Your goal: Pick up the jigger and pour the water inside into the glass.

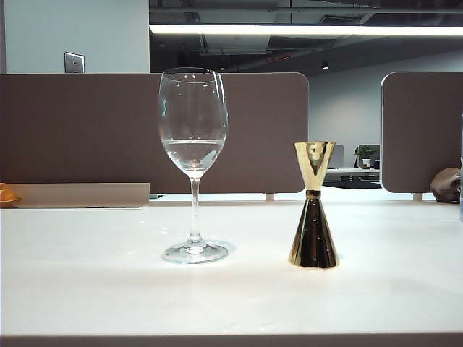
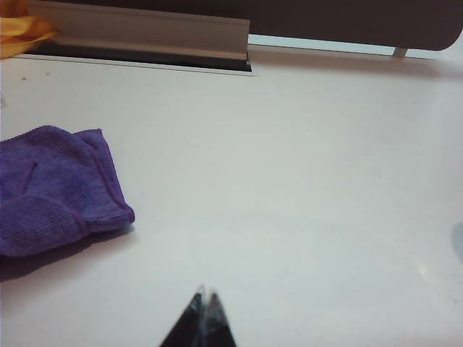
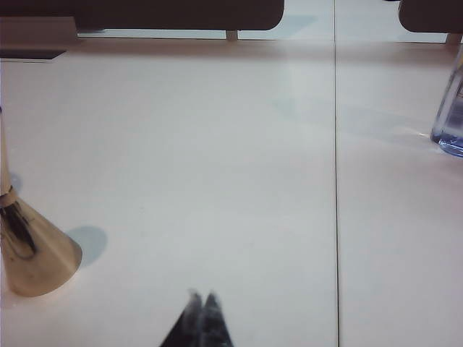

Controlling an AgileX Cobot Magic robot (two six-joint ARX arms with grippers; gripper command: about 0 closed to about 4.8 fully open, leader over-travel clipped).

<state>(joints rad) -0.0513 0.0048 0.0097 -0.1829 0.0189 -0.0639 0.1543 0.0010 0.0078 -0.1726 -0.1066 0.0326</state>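
Office cubicle setup, brown partition panels at the back and a plain white surface (image 1: 87,289) up front. On it the glass (image 1: 193,163) stands upright with some water (image 1: 192,150) already sitting in the bowl, and the jigger (image 1: 314,205) stands upright just to its right in the exterior view, near but not touching. Jigger's long axis is vertical, small cup on top, darker cone as the base.

Key thing for the pick: the jigger only turns up in the right wrist view (image 3: 29,253), where its flared gold base sits off to one side of the right end effector (image 3: 202,300), fairly close. The left wrist view has no jigger at all, just a purple cloth (image 2: 54,188) lying on the surface off to the side. So my read is the right arm is the nearer one.

Both end effectors look pinched together, tips touching, nothing held. The left end effector (image 2: 203,296) hangs over bare surface near the cloth, and the right one hangs over bare surface too. A clear bottle (image 3: 450,108) stands at the edge of the right wrist view, well away.

Neither arm shows in the exterior view. The right one would need to spread before grabbing, I reckon.
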